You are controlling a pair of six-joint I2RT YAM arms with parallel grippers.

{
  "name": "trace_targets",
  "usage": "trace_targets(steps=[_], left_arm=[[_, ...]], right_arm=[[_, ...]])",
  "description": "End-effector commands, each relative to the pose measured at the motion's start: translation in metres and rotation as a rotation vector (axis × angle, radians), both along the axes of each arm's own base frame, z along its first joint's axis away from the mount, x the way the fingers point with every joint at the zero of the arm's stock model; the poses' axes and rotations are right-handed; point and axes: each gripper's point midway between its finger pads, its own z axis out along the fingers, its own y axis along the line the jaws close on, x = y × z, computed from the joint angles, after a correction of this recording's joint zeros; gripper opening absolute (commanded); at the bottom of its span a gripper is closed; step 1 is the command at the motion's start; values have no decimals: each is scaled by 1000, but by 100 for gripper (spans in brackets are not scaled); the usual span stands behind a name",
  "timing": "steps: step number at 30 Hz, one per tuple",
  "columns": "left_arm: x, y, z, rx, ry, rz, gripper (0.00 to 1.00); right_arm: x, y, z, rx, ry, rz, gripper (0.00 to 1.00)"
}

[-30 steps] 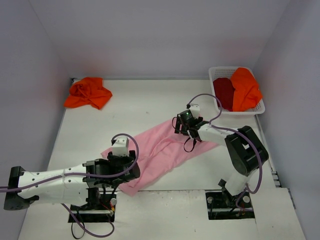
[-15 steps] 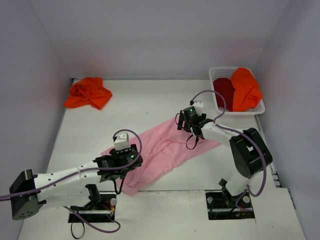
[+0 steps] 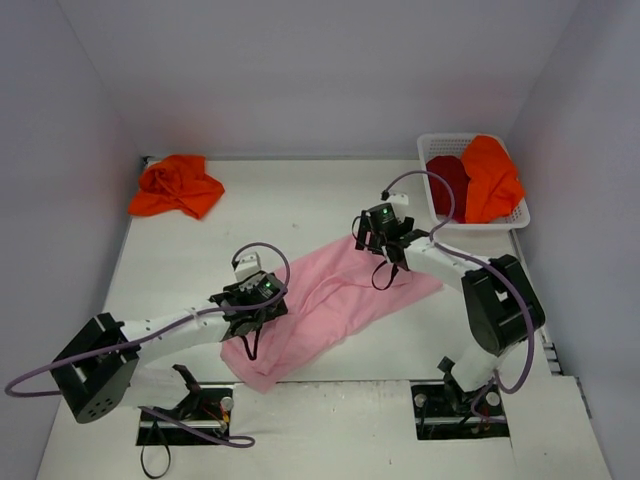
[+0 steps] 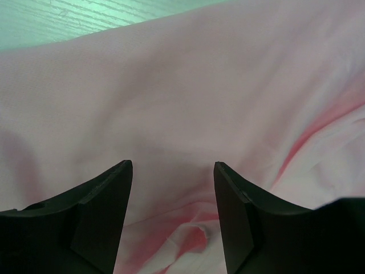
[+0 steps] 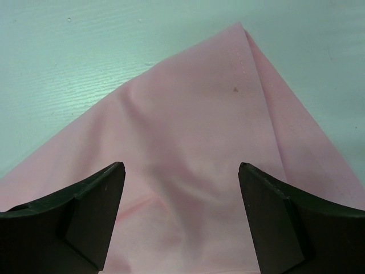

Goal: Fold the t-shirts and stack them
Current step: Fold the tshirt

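Observation:
A light pink t-shirt (image 3: 330, 300) lies spread and rumpled across the middle of the table. My left gripper (image 3: 256, 292) hovers over its left part with its fingers apart and nothing between them; in the left wrist view the pink cloth (image 4: 188, 103) fills the space under the left gripper (image 4: 173, 166). Over the shirt's far right corner (image 5: 239, 34) my right gripper (image 5: 178, 168) stands open just above the cloth, seen from above as the right gripper (image 3: 384, 228). A bright orange t-shirt (image 3: 176, 185) is bunched at the back left. Another orange shirt (image 3: 490, 178) and a dark red one (image 3: 449, 185) lie in the basket.
The white latticed basket (image 3: 522, 214) stands at the back right against the wall. Grey walls close in the left, back and right sides. Both arm bases sit at the near edge, with purple cables looping over the arms.
The left arm has stretched forward and right, bringing its gripper farther onto the pink shirt. The right gripper has shifted slightly toward the shirt's far corner. The shirt lies as before.

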Motion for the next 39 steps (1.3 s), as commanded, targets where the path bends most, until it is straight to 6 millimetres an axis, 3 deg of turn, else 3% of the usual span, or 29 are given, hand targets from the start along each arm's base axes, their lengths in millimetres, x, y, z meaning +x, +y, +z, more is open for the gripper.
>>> trace_targets(steps=[1, 3, 9, 13, 17, 23, 30, 39], left_arm=[[10, -12, 1, -76, -16, 16, 54], [5, -5, -13, -60, 18, 33, 54], [14, 3, -27, -77, 66, 67, 54], [29, 8, -29, -72, 74, 85, 54], [49, 12, -32, -89, 81, 97, 54], [82, 10, -31, -83, 77, 97, 54], [107, 11, -31, -101, 57, 88, 54], [128, 23, -30, -127, 36, 101, 54]], right_arm=[[21, 0, 17, -4, -58, -15, 78], [24, 1, 16, 0, -58, -15, 78], [30, 6, -8, 10, -18, -6, 77], [31, 2, -24, 4, 9, -16, 77], [30, -11, -26, 3, 10, -44, 77], [28, -41, -18, -19, -12, -113, 78], [24, -80, 2, -49, -55, -195, 78], [18, -98, 17, -70, -80, -228, 78]])
